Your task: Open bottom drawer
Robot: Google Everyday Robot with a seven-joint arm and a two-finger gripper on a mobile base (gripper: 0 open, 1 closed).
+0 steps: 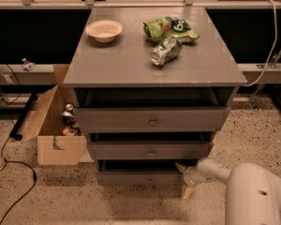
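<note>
Two fingers (pixel 187 191) spread wide, holding nothing: the gripper (pixel 183 178) hangs at the right end of the bottom drawer (pixel 140 177), lowest in the cabinet (pixel 131 69) near the floor, probably placed there to hook the panel's edge.

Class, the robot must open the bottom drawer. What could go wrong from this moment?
The gripper sits at the right end of the bottom drawer, off its knob; pulling there may slip or skew it. Its upper finger is near the middle drawer and might catch. A jolt could roll the can.
</note>
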